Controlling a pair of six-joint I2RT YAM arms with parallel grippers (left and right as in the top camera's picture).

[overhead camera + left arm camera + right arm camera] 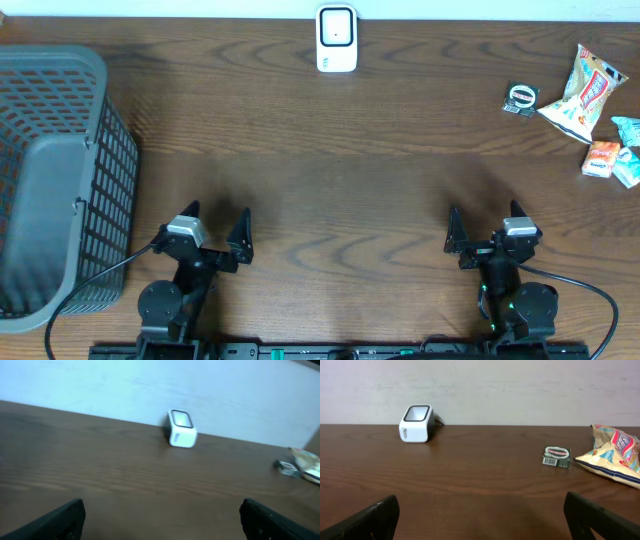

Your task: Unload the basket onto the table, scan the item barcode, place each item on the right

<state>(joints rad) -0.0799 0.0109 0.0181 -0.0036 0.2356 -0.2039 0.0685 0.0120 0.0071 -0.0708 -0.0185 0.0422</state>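
A white barcode scanner [337, 38] [181, 428] [416, 423] stands at the table's far edge, in the middle. The items lie at the far right: a small dark green box [521, 98] [556, 457] with a barcode on its near side, a colourful snack bag [583, 92] [615, 455], an orange packet [601, 158] and a teal packet [628, 150]. My left gripper [215, 222] [162, 510] rests open near the front left with nothing between its fingers. My right gripper [487, 222] [481, 505] is open and empty at the front right, well short of the items.
A grey mesh basket [50, 180] takes up the left side of the table, just left of my left arm. Bare brown wood lies between the grippers and the scanner. A pale wall runs behind the table's far edge.
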